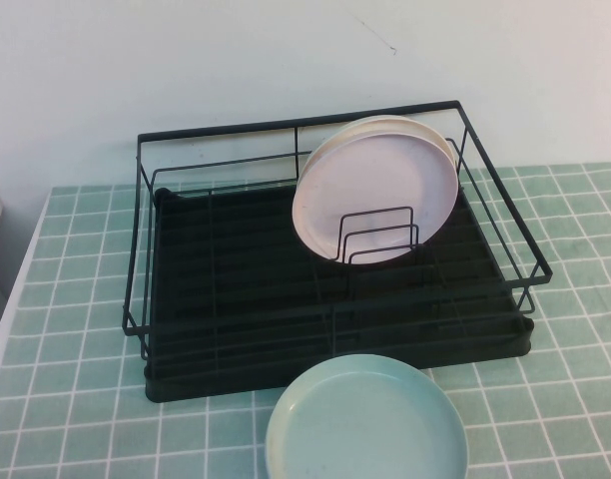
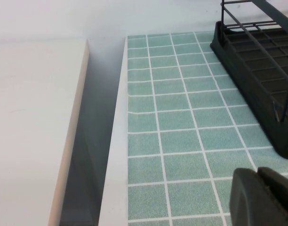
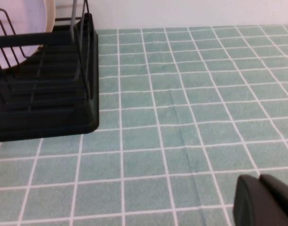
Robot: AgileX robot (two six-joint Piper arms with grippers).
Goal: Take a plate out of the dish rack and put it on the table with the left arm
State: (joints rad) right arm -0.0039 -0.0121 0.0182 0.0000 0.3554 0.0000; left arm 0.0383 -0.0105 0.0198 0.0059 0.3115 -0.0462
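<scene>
The mint-green plate (image 1: 365, 419) lies flat on the tiled table (image 1: 76, 399), just in front of the black dish rack (image 1: 236, 289), at the near edge of the high view. A pale pink plate (image 1: 375, 190) stands upright in the rack's wire dividers, with a cream plate behind it. Neither arm shows in the high view. My left gripper (image 2: 258, 175) is shut and empty, low over the tiles off the rack's left corner (image 2: 257, 70). My right gripper (image 3: 259, 181) is shut and empty, over the tiles to the right of the rack (image 3: 45, 94).
The table's left edge (image 2: 116, 141) drops into a gap beside a white surface (image 2: 31, 122). A white wall stands behind the rack. Bare tiles lie left and right of the rack.
</scene>
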